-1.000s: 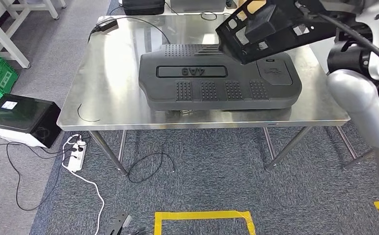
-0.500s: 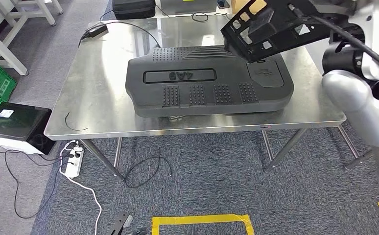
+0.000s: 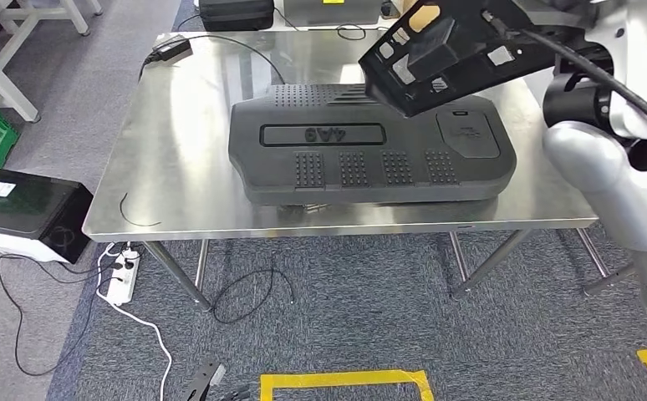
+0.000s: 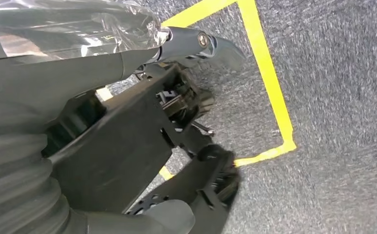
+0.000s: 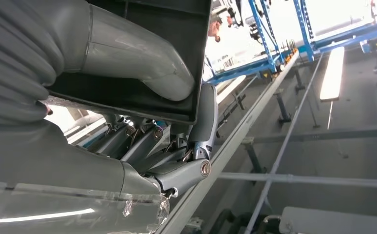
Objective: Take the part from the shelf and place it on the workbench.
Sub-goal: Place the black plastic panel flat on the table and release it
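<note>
Right hand (image 5: 142, 92) around black part (image 3: 458, 50)

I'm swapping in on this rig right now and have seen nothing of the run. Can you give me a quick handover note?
Right hand: grips the black frame part, held in the air above the far right of the workbench.
Left hand: holds nothing, hanging over the carpet by the yellow floor tape.
Also on the workbench: a large black ribbed cover and a cable at the far edge.
Done: part picked up and brought over the bench.
Left: lower it onto bare steel and release.
</note>
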